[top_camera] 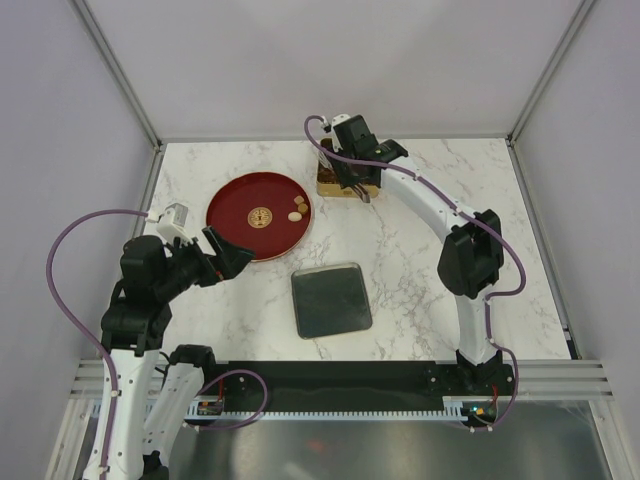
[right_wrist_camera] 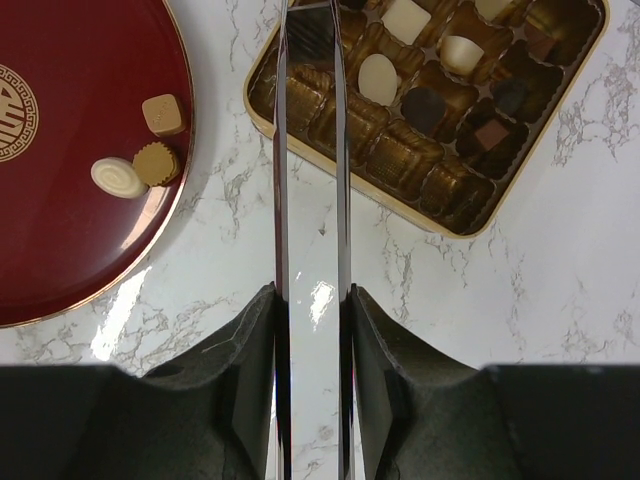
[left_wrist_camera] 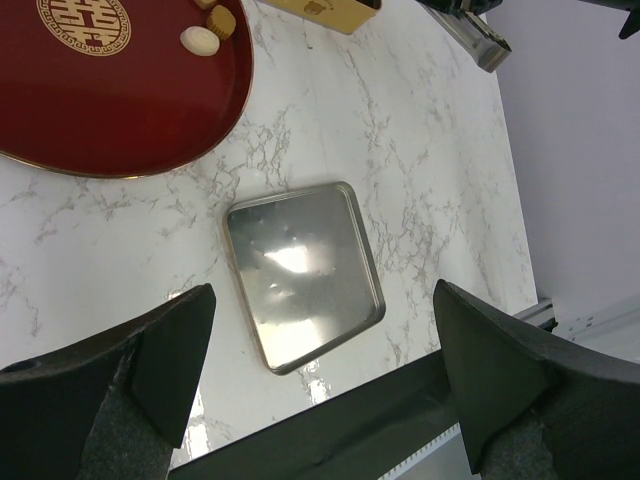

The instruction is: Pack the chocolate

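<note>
Three pieces of chocolate lie at the red dish's (right_wrist_camera: 70, 200) right side: a squarish light brown one (right_wrist_camera: 163, 113), a round light brown one (right_wrist_camera: 155, 163) and a cream one (right_wrist_camera: 118, 177). They show as small dots (top_camera: 298, 208) from above. The gold box (right_wrist_camera: 470, 215) holds several more pieces in its brown tray. My right gripper (right_wrist_camera: 310, 290) is shut on metal tongs (right_wrist_camera: 282, 150), whose blades stand slightly apart and reach over the box's near-left corner; their tips run out of view. My left gripper (left_wrist_camera: 322, 290) hangs open and empty above the table, near the dish's left edge (top_camera: 232, 255).
A square silver lid (top_camera: 332, 300) lies flat on the marble in front of the dish, to the right of my left gripper (left_wrist_camera: 305, 275). White walls close in the table's back and sides. A black rail (top_camera: 350, 375) runs along the near edge.
</note>
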